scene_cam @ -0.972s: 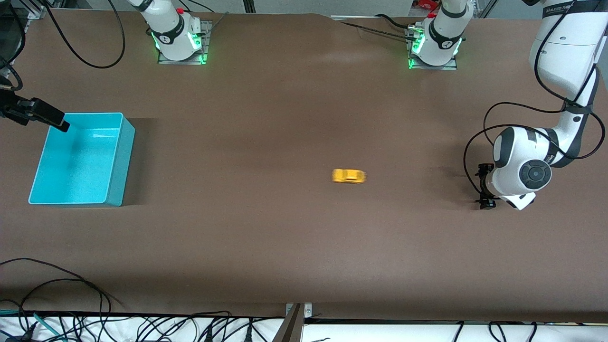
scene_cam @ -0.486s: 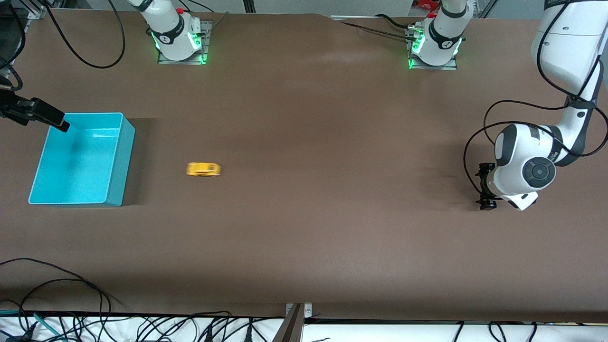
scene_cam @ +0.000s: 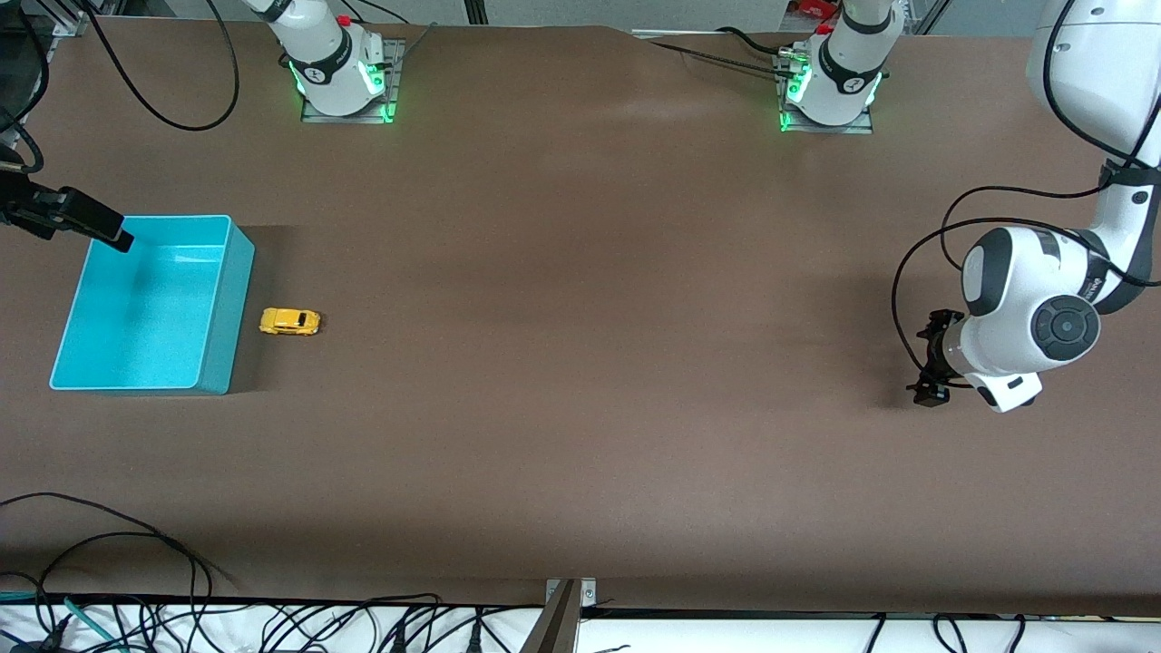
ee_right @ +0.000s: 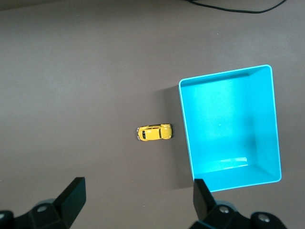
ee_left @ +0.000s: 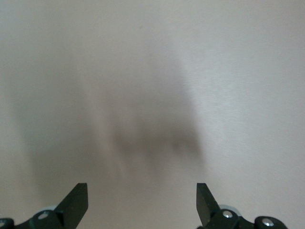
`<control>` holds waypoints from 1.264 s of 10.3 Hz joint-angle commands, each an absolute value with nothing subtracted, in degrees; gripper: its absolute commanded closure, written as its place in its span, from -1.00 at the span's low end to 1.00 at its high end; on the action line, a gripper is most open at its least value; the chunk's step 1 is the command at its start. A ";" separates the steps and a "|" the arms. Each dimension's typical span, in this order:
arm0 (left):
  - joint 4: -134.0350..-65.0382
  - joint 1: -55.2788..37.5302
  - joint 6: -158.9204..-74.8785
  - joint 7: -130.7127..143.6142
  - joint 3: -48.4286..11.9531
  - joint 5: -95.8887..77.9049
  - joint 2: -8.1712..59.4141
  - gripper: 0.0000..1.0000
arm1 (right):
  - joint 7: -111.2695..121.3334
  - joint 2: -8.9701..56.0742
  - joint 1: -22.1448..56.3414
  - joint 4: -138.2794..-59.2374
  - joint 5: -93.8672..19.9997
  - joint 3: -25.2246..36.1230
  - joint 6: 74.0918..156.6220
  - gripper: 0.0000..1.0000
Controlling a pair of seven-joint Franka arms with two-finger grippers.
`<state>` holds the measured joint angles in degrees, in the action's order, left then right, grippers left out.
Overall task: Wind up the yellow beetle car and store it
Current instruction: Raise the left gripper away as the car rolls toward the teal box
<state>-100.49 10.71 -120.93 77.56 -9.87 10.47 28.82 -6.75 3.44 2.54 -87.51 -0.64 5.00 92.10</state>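
Note:
The yellow beetle car (scene_cam: 290, 321) stands still on the brown table, close beside the turquoise bin (scene_cam: 229, 308), with a small gap between them. It also shows in the right wrist view (ee_right: 154, 133) next to the bin's rim (ee_right: 184, 124). My right gripper (scene_cam: 113, 238) hangs high over the bin's corner, open and empty (ee_right: 138, 200). My left gripper (scene_cam: 930, 365) is low over bare table at the left arm's end, open and empty (ee_left: 142, 202).
The bin is empty inside. Cables lie along the table edge nearest the front camera (scene_cam: 109, 544). The two arm bases (scene_cam: 340, 68) (scene_cam: 830, 77) stand at the table edge farthest from the camera.
The car has rolled from the middle of the table toward the right arm's end and stopped beside the bin. The left gripper has drawn back slightly toward its end. The right gripper has not moved.

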 commanded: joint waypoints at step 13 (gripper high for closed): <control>-80.77 10.63 -94.48 15.91 -12.13 -1.67 16.70 -1.00 | -18.39 7.55 2.55 -87.19 -1.14 4.84 86.95 -1.00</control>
<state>-82.35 10.37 -95.70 18.52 -11.67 -0.33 16.18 -11.85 6.16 2.47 -87.69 -0.70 4.96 89.94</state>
